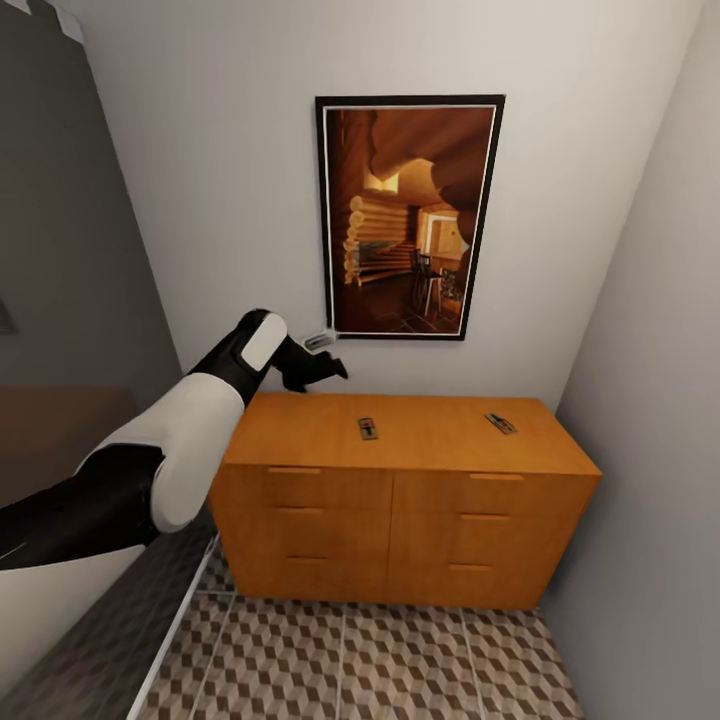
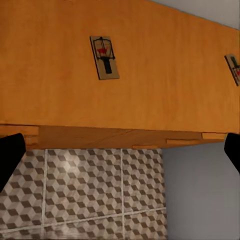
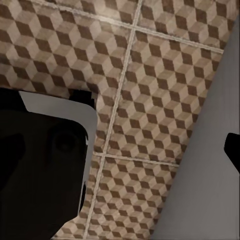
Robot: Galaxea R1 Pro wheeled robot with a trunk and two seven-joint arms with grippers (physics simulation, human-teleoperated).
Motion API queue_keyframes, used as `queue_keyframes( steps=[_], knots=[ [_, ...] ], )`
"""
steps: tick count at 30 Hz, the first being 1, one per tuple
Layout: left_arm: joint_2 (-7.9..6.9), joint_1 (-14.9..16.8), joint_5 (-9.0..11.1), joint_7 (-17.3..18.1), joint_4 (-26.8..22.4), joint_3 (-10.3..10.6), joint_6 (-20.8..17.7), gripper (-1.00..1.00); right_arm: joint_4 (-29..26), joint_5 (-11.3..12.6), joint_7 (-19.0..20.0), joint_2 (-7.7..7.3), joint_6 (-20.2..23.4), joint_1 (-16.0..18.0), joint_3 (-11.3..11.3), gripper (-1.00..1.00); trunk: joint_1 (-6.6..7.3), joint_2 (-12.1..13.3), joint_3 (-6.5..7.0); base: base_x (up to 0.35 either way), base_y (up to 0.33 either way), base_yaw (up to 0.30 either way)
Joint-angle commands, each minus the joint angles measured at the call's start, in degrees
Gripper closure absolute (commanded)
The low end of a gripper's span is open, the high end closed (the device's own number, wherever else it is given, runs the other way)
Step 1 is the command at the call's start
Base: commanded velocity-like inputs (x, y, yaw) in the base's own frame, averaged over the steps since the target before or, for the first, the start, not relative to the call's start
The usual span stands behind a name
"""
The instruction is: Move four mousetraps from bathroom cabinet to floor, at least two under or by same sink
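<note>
A: Gripper first. What is the left gripper [image 1: 322, 368] doing?

B: It is hovering above the rear left corner of the cabinet [image 1: 400, 500], holding nothing. In the left wrist view its dark fingertips [image 2: 10, 160] are sitting far apart at the picture's edges, so the jaws are spread wide.

A: And the mousetraps?

B: Two are lying flat on the cabinet top: one mousetrap [image 1: 368, 428] near the middle, another mousetrap [image 1: 500, 423] toward the cabinet's right end, well apart.

A: The right gripper?

B: One dark fingertip [image 3: 232, 147] is showing over the bathroom floor [image 3: 150, 90]; I cannot tell its state.

A: Anything beyond the cabinet?

B: A framed picture [image 1: 408, 215] is hanging on the wall above it.
</note>
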State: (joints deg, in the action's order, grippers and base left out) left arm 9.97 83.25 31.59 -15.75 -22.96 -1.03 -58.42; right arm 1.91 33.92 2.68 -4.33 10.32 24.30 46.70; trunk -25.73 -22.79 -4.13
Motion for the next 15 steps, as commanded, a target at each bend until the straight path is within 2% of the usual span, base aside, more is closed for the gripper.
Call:
queue_keyframes(
  steps=[1,6,9,15],
  knots=[
    [0.03,0.06,0.56,-0.6,-0.03,-0.11,-0.14,-1.0,0.07,0.43,0.26,0.0,0.11,0.07,0.48,-1.0,-0.05,-0.13,-0.13,0.108,-0.057,0.0],
    [0.03,0.45,0.57,-7.63,2.27,-0.18,-0.06,-1.0,0.29,0.68,-2.23,-0.36,0.13,0.06,0.43,-1.0,-0.05,-0.13,-0.13,0.146,-0.148,0.0],
    [0.03,0.54,0.57,-9.57,4.75,-0.19,-0.02,-1.0,0.34,1.52,-2.84,-0.45,0.14,0.06,0.44,-1.0,-0.05,-0.13,-0.13,0.171,-0.229,0.0],
    [0.03,0.58,0.57,-10.73,7.97,-0.2,0.04,-1.0,0.36,3.03,-3.34,-0.49,0.08,0.05,0.49,-1.0,-0.05,-0.13,-0.13,0.116,-0.179,0.0]
  ],
)
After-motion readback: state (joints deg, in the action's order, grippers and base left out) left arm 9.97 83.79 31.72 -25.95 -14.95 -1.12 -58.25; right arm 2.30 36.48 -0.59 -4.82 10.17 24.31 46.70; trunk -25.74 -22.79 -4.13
